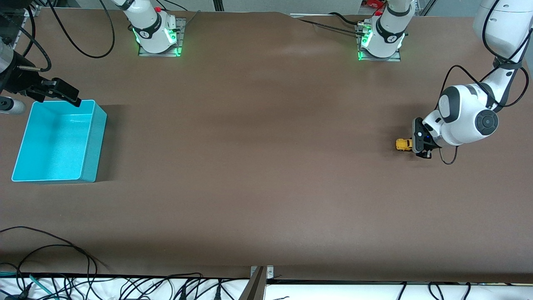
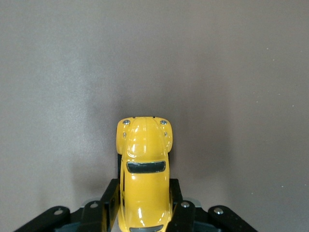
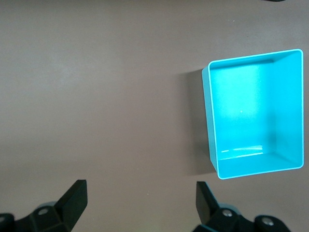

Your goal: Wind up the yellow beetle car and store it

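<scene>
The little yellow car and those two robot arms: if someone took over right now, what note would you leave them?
Left gripper: down at the table near the left arm's end, fingers shut on the rear of the yellow beetle car, whose wheels look to be on the table.
Right gripper: open, holding nothing, waiting up by the turquoise bin.
Done: car grasped.
Left: whether it is wound cannot be seen. The bin, at the right arm's end of the table, has nothing in it, so the car still has to get there.
</scene>
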Controlling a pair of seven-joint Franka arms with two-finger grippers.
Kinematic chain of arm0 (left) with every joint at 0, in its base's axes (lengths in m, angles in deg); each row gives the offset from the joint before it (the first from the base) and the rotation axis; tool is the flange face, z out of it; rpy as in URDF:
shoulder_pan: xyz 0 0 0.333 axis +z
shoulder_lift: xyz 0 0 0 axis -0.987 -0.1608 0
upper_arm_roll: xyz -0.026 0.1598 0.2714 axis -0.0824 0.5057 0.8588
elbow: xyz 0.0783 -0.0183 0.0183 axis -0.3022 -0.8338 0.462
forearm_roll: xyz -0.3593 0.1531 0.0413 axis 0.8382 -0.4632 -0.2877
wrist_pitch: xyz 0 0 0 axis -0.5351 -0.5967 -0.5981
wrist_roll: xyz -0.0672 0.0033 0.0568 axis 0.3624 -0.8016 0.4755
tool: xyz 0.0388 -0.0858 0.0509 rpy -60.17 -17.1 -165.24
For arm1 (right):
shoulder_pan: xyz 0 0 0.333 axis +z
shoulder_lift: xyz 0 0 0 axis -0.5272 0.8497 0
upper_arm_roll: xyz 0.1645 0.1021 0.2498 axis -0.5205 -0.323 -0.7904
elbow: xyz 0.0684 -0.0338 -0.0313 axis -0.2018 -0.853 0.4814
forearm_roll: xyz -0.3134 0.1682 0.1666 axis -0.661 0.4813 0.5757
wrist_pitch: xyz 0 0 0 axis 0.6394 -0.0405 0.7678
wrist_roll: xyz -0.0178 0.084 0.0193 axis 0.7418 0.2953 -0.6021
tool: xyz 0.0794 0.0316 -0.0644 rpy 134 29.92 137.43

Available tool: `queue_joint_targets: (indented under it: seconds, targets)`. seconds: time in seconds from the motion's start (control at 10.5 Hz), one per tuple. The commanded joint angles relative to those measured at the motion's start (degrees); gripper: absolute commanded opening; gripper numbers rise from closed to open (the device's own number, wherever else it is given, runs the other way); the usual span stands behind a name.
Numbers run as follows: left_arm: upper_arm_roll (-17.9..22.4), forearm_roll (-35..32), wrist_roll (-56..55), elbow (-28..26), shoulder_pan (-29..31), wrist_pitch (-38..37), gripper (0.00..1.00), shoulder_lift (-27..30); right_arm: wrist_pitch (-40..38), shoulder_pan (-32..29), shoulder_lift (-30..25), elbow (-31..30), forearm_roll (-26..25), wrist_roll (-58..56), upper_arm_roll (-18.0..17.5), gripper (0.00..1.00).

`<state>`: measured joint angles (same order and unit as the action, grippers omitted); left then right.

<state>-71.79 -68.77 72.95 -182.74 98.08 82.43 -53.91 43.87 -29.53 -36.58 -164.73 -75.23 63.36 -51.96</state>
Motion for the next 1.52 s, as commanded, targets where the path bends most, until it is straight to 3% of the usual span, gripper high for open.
queue_joint_targets:
  seconds: [0.0,0.29,1.43]
  targets:
    - [0.20,1.19,1.53,0.19,1.65,1.11,0.00,-1.25,-0.47,-0.27,0.38,0.98,-0.21,0.27,-0.10,1.00]
    - [0.81,0.67,1.71,0.28,2.27,1.12,0.00,-1.69,-0.39,-0.27,0.30,0.98,-0.21,0.27,-0.10,1.00]
    - [11.01,0.67,13.40,1.95,3.41,1.20,0.00,-4.50,-0.21,-0.36,0.39,0.98,-0.21,0.27,-0.10,1.00]
